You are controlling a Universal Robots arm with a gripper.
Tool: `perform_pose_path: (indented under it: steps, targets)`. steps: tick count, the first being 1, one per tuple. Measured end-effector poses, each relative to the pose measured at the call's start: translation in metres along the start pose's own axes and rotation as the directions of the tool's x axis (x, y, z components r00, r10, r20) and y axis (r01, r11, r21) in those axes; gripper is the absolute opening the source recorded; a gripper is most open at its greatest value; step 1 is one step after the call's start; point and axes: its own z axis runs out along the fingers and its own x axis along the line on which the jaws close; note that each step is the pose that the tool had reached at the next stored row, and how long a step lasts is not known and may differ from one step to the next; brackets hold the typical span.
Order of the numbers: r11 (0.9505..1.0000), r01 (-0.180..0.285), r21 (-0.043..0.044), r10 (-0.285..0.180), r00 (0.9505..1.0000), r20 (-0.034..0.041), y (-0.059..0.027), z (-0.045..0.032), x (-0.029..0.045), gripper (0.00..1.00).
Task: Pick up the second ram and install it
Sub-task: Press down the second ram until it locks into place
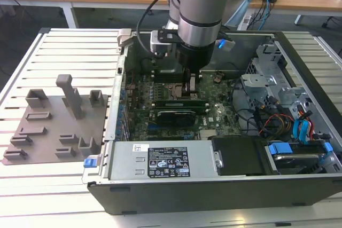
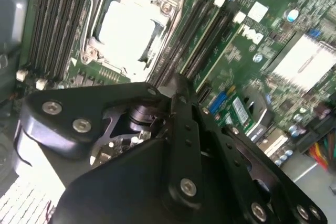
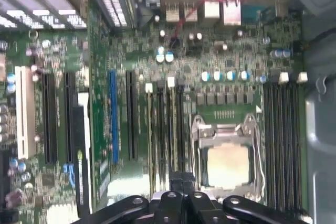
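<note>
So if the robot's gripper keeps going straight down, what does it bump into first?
Most likely the memory slots beside the CPU socket. The gripper points down right over them on the motherboard, though how far above it sits is hard to judge.

Green motherboard point(image 3: 220, 51), black gripper point(image 2: 181, 90), grey fixture blocks point(image 1: 53, 121)

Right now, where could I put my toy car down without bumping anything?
The slatted table is bare behind the grey fixture plate and along its front edge. Inside the computer case it is crowded: the end effector sits low over the motherboard.
</note>
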Motion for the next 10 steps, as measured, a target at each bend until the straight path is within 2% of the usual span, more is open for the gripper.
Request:
perform_pose_path:
  steps: [5,8,10]
  targets:
    - [0.9999,-0.001,-0.0112,0.001,1.0000,-0.0005,-0.0303,0.0012,-0.0012,0.11]
    - [0.9999,-0.001,-0.0143,0.001,1.0000,-0.0006,-0.0393,0.0123,-0.0007,0.11]
    - [0.9999,-0.001,-0.0147,0.001,1.0000,-0.0022,-0.0417,0.0240,0.0001,0.11]
